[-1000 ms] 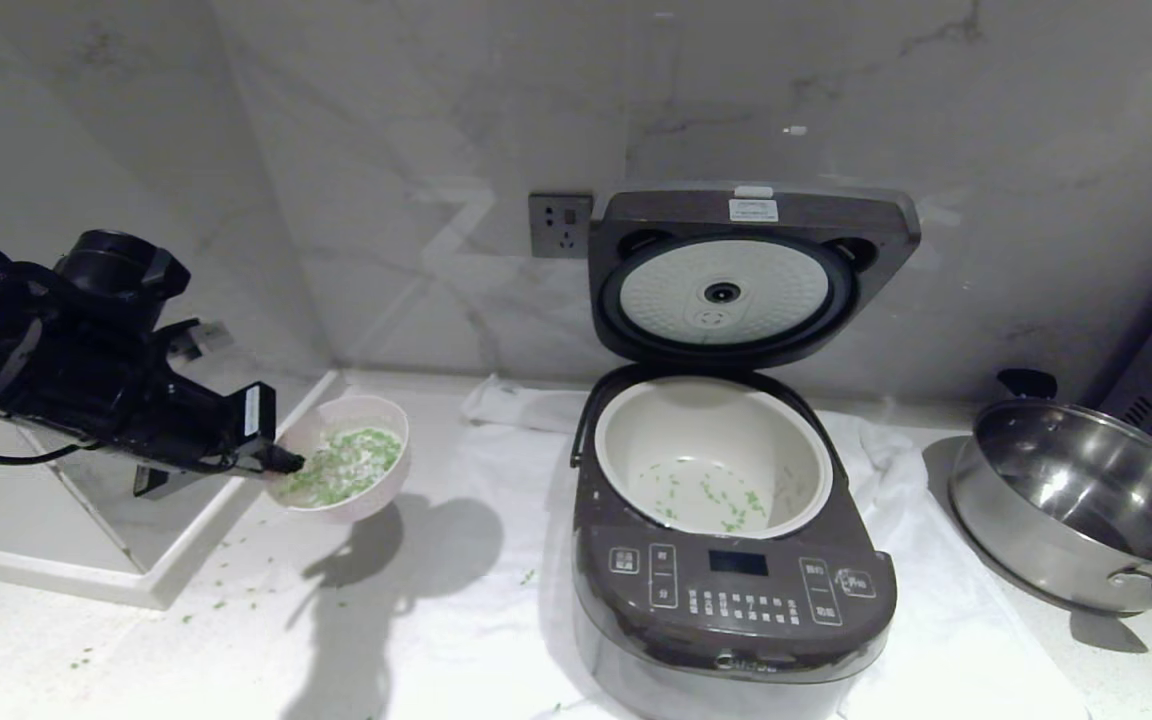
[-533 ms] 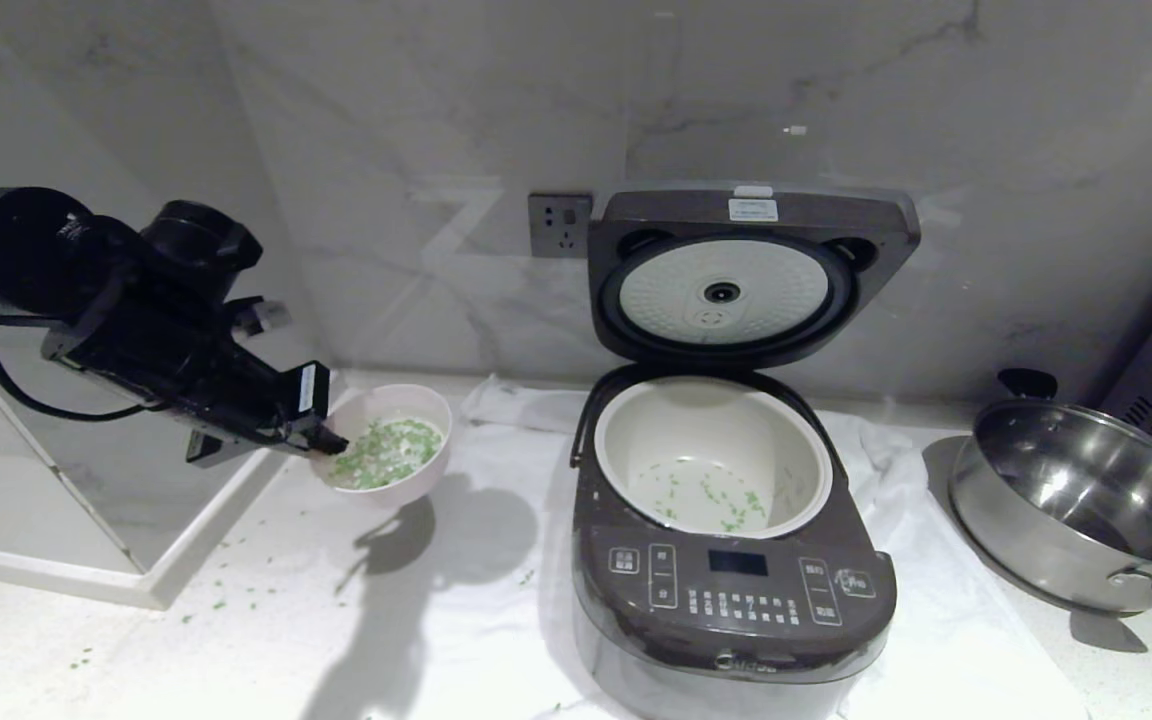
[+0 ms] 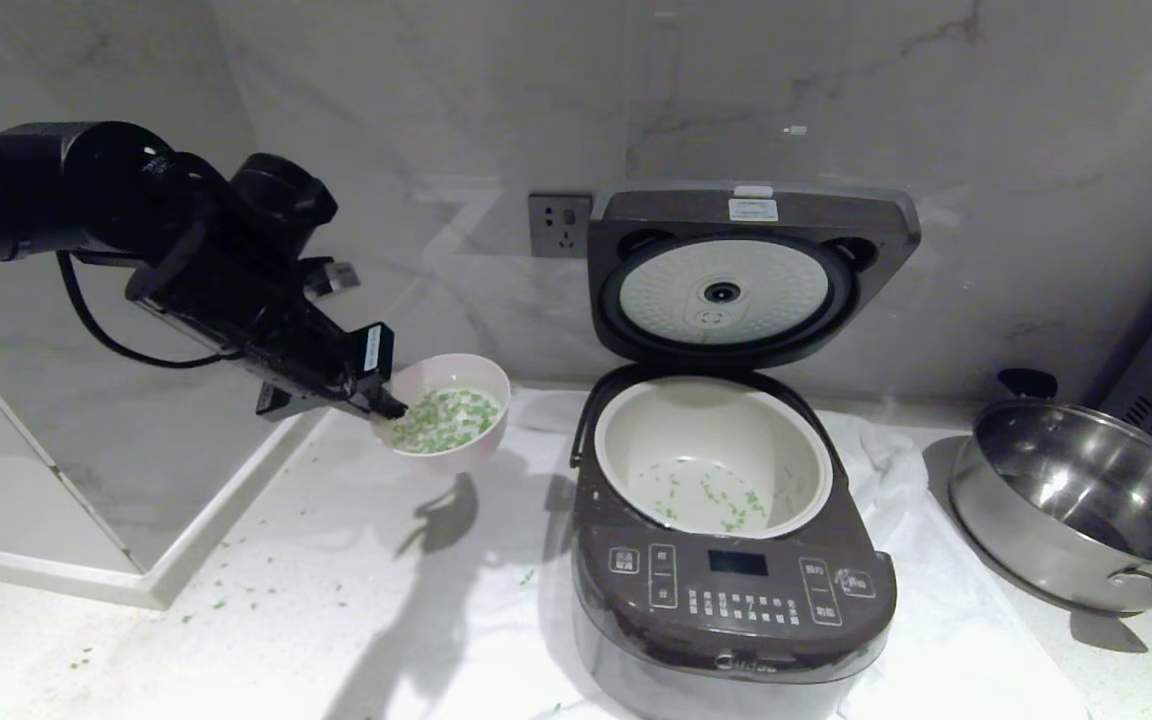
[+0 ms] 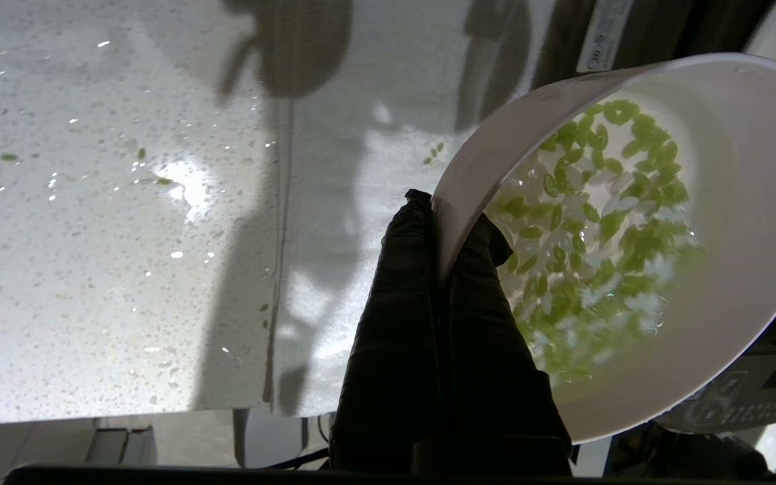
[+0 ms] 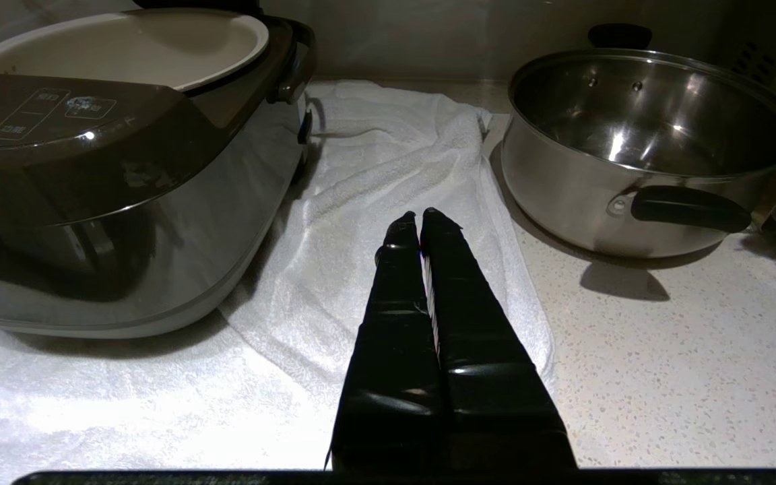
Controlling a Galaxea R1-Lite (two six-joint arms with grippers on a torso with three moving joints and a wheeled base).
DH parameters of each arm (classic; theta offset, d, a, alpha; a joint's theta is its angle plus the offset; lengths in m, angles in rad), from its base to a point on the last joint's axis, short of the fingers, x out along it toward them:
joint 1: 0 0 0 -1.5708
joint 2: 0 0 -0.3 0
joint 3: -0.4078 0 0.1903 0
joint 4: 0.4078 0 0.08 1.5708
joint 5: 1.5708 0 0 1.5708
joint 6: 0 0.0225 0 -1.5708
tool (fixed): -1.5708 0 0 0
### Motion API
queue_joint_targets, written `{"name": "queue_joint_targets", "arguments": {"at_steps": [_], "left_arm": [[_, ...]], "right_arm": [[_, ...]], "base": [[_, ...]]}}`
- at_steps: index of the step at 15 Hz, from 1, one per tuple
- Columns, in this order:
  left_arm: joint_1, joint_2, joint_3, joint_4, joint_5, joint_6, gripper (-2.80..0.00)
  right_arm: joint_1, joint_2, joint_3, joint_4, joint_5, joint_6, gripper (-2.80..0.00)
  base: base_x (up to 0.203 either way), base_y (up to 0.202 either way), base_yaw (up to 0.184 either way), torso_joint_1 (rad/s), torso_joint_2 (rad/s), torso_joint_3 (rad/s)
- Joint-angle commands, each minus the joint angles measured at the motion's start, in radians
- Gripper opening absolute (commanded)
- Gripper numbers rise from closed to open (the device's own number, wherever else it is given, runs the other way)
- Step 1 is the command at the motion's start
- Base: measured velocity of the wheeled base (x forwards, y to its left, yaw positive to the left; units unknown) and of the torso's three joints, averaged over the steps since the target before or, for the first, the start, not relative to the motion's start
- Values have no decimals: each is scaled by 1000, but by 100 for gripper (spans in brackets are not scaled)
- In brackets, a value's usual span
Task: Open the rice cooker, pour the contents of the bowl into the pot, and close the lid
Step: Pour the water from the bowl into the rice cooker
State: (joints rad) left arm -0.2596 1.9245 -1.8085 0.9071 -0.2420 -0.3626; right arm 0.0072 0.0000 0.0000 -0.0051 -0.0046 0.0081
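Note:
The dark brown rice cooker (image 3: 731, 590) stands mid-counter with its lid (image 3: 751, 275) swung up against the wall. Its white pot (image 3: 711, 465) holds a few green bits. Left of the cooker, raised above the counter, is the pale pink bowl (image 3: 461, 440) with the green contents (image 3: 441, 420). My left gripper (image 3: 386, 405) is shut on the bowl's near rim, one finger inside and one outside. In the left wrist view the gripper (image 4: 442, 215) pinches the bowl (image 4: 731, 323) and the contents (image 4: 590, 222) lie inside. My right gripper (image 5: 420, 219) is shut and empty, high above the counter beside the cooker (image 5: 112, 168).
A shiny steel pan (image 3: 1086, 505) with black handles sits right of the cooker, also the pan (image 5: 644, 141). A white towel (image 3: 946, 620) lies under the cooker. Green bits are scattered on the counter (image 3: 226, 590) by a raised white ledge (image 3: 136, 585). A wall socket (image 3: 559, 225) is behind.
My left arm has carried the bowl up and to the right, from beside the white ledge to close by the cooker's left side. Cooker, lid and pan have not moved.

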Motion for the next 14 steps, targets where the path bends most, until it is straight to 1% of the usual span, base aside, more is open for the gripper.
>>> {"name": "queue_joint_targets", "arguments": {"at_steps": [1,3,7,10,14], "left_arm": [[-44,44,-46,14,19,-4,-280],[-80,64,-66,15,43,-13,-280],[-143,78,-89,15,46,-38,-280],[-190,104,-137,14,46,-70,-280],[-254,120,-141,9,47,-82,-280]], "right_arm": [[0,0,2,0,0,0,-280],[0,-1,2,-1,0,0,-280],[0,0,2,-1,0,0,-280],[0,-2,2,-1,0,0,-280],[0,0,2,-1,0,0,-280]], "base": [[0,0,0,0,0,0],[0,0,0,0,0,0],[0,0,0,0,0,0],[0,0,0,0,0,0],[0,0,0,0,0,0]]}}
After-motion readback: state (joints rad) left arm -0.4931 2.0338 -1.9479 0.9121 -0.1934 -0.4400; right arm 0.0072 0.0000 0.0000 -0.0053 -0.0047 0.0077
